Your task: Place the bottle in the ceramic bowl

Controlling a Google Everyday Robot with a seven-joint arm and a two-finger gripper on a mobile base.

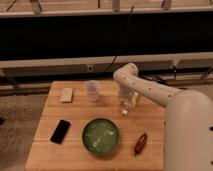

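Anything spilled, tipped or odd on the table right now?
Nothing stands out. The cup stands upright, nothing looks spilled, and the ceramic bowl looks intact. The gripper is down at the bottle, beyond the bowl.

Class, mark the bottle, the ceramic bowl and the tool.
bottle (124,112): camera view, lower end.
ceramic bowl (84,135): camera view, left rim.
tool (126,103): camera view, its tip, at the bottle's top.

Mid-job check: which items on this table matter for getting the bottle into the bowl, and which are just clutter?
Job:
- small white plastic bottle
- wide glossy green ceramic bowl
- gripper, right above the bottle

Lying about:
- clear plastic cup
- pale rectangular block
- flat black rectangular object
- dark red-brown oblong object
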